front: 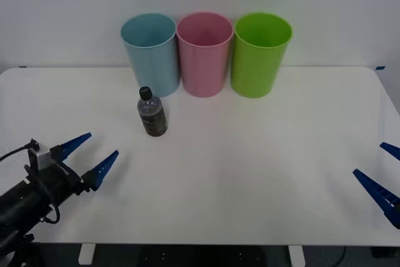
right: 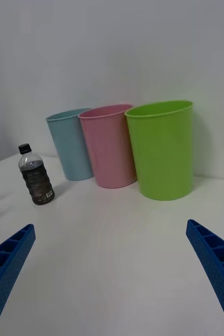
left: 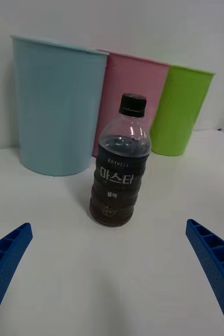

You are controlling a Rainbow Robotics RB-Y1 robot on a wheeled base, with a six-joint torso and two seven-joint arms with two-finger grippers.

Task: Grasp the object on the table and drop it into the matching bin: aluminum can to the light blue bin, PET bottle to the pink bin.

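A small PET bottle (front: 152,113) (left: 118,170) (right: 35,176) with a black cap and a dark body stands upright on the white table (front: 250,173), just in front of the light blue bin (front: 151,52) (left: 59,105) (right: 70,144). The pink bin (front: 204,52) (left: 130,100) (right: 109,147) stands right beside the light blue one. My left gripper (front: 89,154) (left: 109,273) is open near the table's front left, pointing at the bottle, a short way short of it. My right gripper (front: 378,170) (right: 109,273) is open at the front right edge, holding nothing.
A lime green bin (front: 260,53) (right: 161,149) (left: 180,113) stands to the right of the pink one, the three in a row along the table's back edge before a white wall. The table's middle and right side are bare.
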